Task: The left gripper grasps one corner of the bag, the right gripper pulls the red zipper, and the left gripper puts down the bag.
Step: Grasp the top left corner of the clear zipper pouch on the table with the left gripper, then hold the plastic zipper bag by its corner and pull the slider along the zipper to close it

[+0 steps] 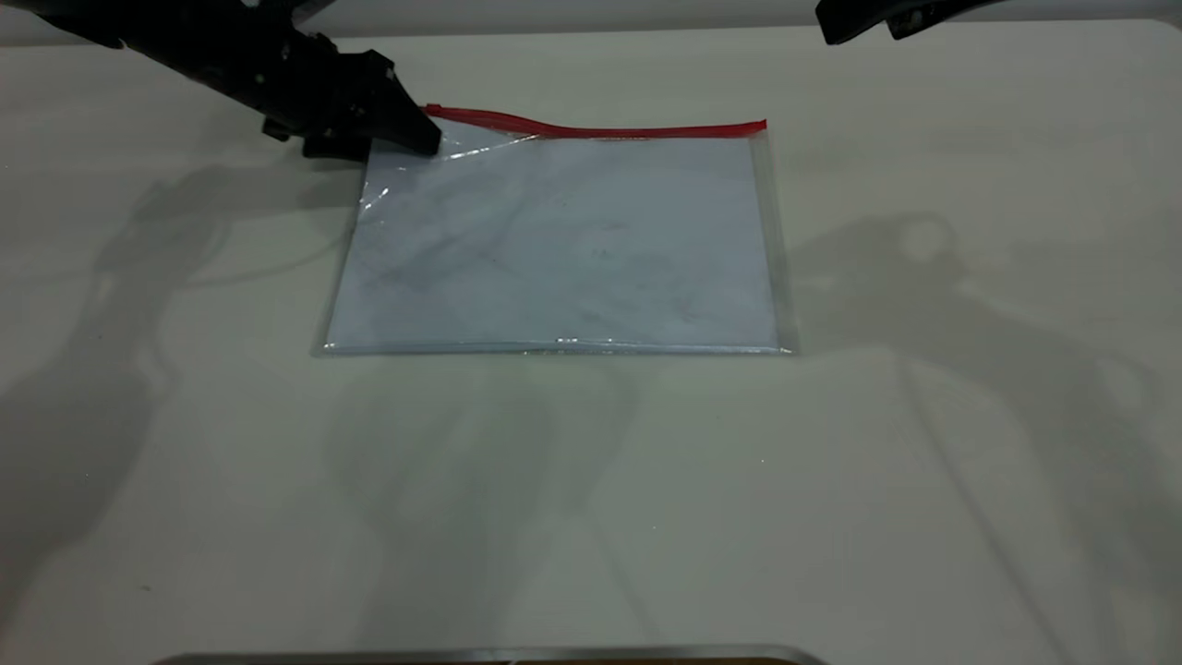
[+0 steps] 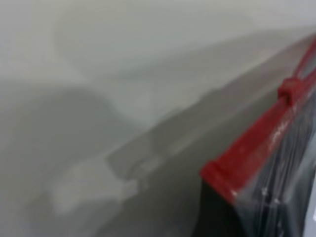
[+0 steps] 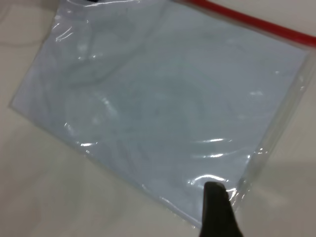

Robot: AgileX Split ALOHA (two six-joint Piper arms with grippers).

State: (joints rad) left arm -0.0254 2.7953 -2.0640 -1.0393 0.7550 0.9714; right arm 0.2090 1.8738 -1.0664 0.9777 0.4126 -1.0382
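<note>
Lying flat on your pale desk (image 1: 591, 517), the bag (image 1: 563, 249) is a clear, glossy rectangular pouch with pale blue-white sheets inside. Its red zipper (image 1: 600, 129) runs along the far edge, lifted and rippled near the corner of the bag (image 1: 443, 139), where your left pincer (image 1: 427, 139) is starting to close on the plastic (matte black, tapering). Your right pincer (image 1: 836, 32) hangs well apart above the far right; it is open.

Pale matte counter (image 1: 591, 517) filled view; soft grey shadows crossed it; metal edge strip (image 1: 489, 655) ran along near side.
</note>
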